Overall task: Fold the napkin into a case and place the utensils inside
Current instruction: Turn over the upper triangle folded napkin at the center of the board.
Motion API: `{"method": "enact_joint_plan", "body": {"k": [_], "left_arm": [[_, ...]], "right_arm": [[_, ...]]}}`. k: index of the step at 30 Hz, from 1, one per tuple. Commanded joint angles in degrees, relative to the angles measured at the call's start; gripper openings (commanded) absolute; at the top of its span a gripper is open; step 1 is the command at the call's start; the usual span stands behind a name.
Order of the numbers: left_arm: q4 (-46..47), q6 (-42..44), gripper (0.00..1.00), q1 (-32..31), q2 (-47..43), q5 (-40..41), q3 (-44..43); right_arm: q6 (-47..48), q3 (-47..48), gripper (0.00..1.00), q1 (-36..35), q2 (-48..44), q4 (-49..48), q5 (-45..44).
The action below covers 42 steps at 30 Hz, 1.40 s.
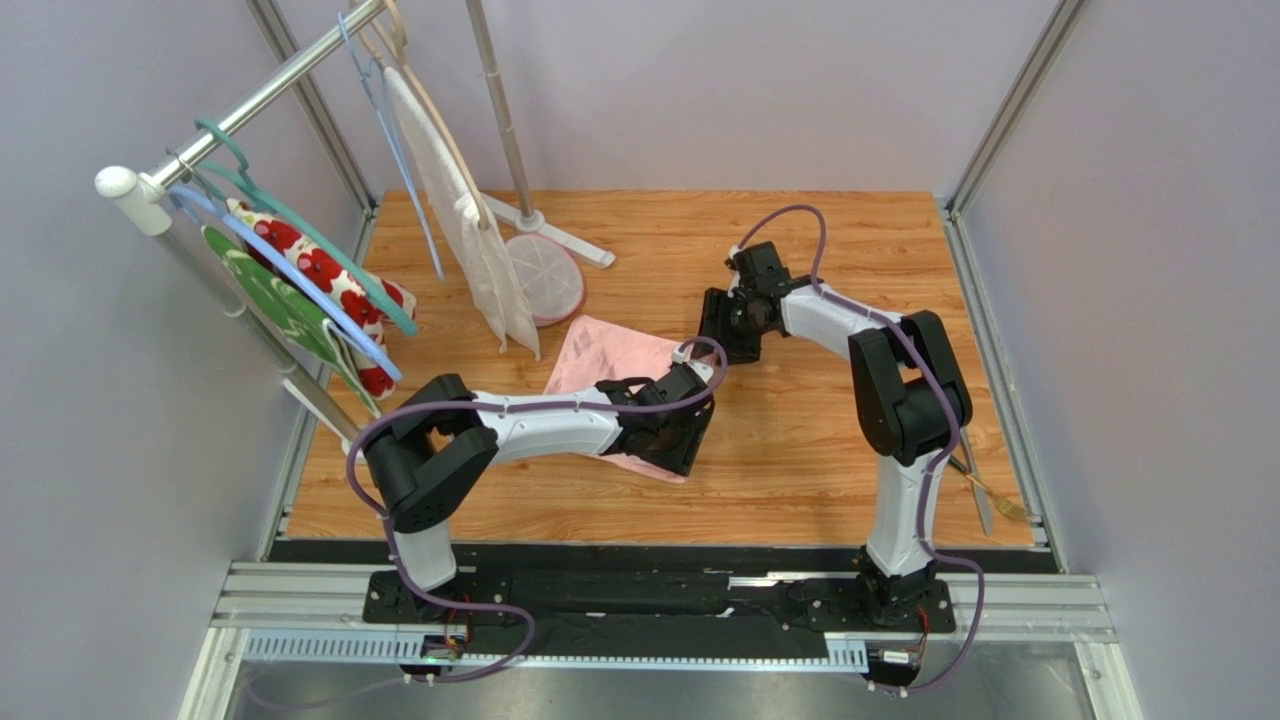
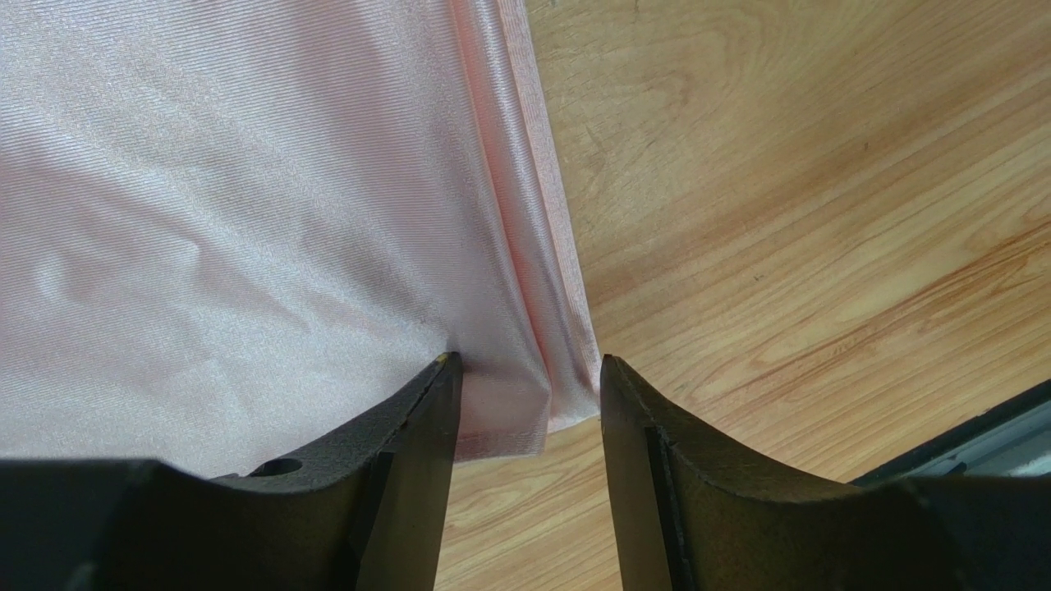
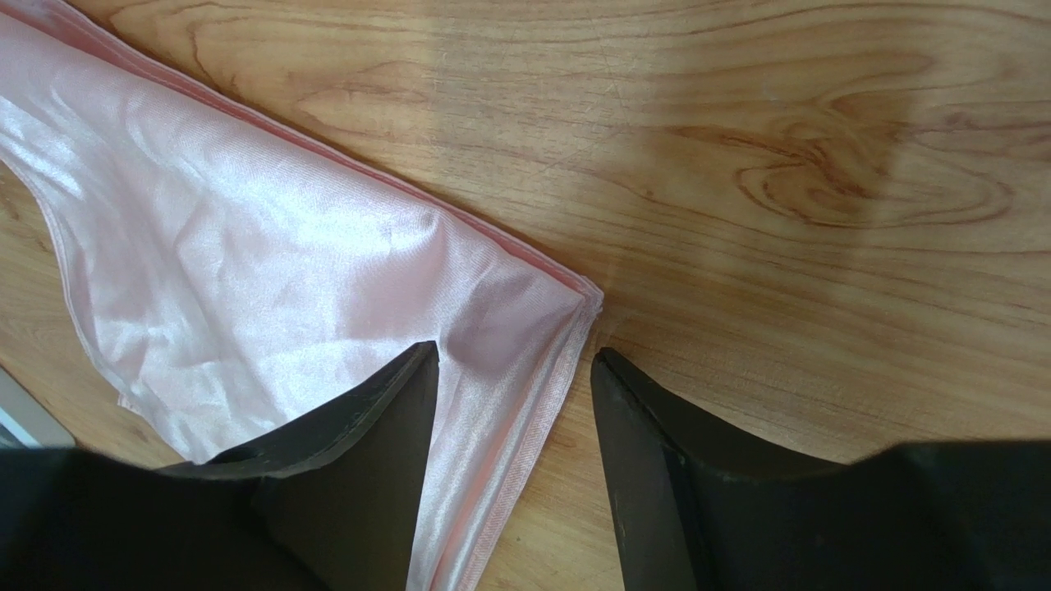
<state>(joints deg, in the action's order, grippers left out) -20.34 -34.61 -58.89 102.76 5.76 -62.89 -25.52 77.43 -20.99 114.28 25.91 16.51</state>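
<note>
Straddling the near corner of the napkin (image 1: 609,360) lying mid-table, left gripper (image 2: 528,369) is spread, right gripper (image 3: 516,357) spread over the far-right corner, neither pinching yet; risk: jaws catch only the top layer, slick cloth slips, fold skews.

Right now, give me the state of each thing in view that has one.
napkin, folded in layers, flat on the table
left gripper, open, jaws astride a napkin corner
right gripper, open, jaws astride another napkin corner
utensils, lying at the table's right edge, outside the napkin
</note>
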Motion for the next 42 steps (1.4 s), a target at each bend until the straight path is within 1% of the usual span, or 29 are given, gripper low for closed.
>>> {"method": "enact_joint_plan", "body": {"k": [1,6,8,9,11,13,15,19,20,21,23,24,26,27,29,30,33,37,41,42], "left_arm": [[-1.0,-0.7,0.55,-0.7,0.8,0.7,-2.2],[-1.8,-0.6,0.56,-0.8,1.9,0.4,-2.6],[-1.9,-0.5,0.55,-0.9,2.3,0.4,-2.7],[-2.0,-0.5,0.51,-1.0,2.5,0.6,-2.8],[-1.8,-0.4,0.47,-1.0,2.6,1.0,-2.7],[-1.9,-0.1,0.40,-1.0,2.7,1.2,-2.8],[-2.1,0.0,0.32,-1.1,2.5,1.4,-2.8],[-2.2,0.0,0.27,-1.2,1.9,1.2,-2.8],[-2.2,0.1,0.25,-1.2,1.7,1.0,-2.8],[-2.2,0.1,0.19,-1.2,1.1,0.8,-2.9],[-2.3,0.2,0.17,-1.4,0.3,0.6,-3.2],[-2.3,0.2,0.18,-1.4,0.1,0.5,-3.3],[-2.6,0.2,0.21,-1.4,-0.5,0.0,-3.6],[-2.6,0.2,0.27,-1.5,-0.6,0.0,-3.6],[-2.9,0.2,0.34,-1.5,-1.2,-0.5,-3.6],[-2.8,0.2,0.40,-1.5,-1.3,-0.6,-3.6],[-3.4,-0.1,0.46,-1.8,-1.3,-0.8,-3.9],[-4.7,0.1,0.47,-2.4,0.1,-0.8,-5.7],[-6.7,0.2,0.48,-2.8,3.6,-0.7,-8.2],[-7.2,0.0,0.45,-3.1,4.1,-0.3,-8.6]], "right_arm": [[1.8,1.1,0.54,-0.6,2.1,0.7,-3.7],[1.3,0.8,0.47,-0.8,2.7,0.8,-4.5],[1.3,0.8,0.47,-1.2,3.1,0.8,-4.7],[1.2,0.8,0.43,-1.2,3.4,0.5,-4.6],[0.8,1.1,0.40,-1.3,3.8,0.4,-4.1],[0.6,1.2,0.35,-1.3,4.3,0.3,-4.4],[0.0,1.1,0.30,-1.2,4.2,0.0,-4.6],[-0.7,1.6,0.24,-1.2,4.5,-0.1,-4.7],[-0.8,1.8,0.22,-1.3,4.5,-0.2,-4.4],[-1.0,2.0,0.18,-1.3,4.6,-0.2,-4.3],[-1.5,2.3,0.16,-1.2,4.7,-0.2,-4.3],[-1.6,2.4,0.09,-1.2,4.6,-0.3,-4.1],[-1.8,2.6,0.04,-1.2,4.6,-0.2,-3.9],[-1.9,2.7,0.02,-1.3,4.6,-0.3,-3.9],[-2.1,2.9,0.01,-1.2,4.4,-0.3,-3.8],[-2.1,3.2,0.00,-1.3,4.4,-0.3,-3.7],[-2.1,3.8,0.00,-1.3,4.5,0.0,-3.2],[-2.2,3.7,0.00,-1.2,4.5,0.0,-2.9],[-2.2,3.4,0.00,-1.3,4.4,-0.2,-2.7],[-2.3,3.3,0.00,-1.2,4.4,-0.2,-2.6]]}}
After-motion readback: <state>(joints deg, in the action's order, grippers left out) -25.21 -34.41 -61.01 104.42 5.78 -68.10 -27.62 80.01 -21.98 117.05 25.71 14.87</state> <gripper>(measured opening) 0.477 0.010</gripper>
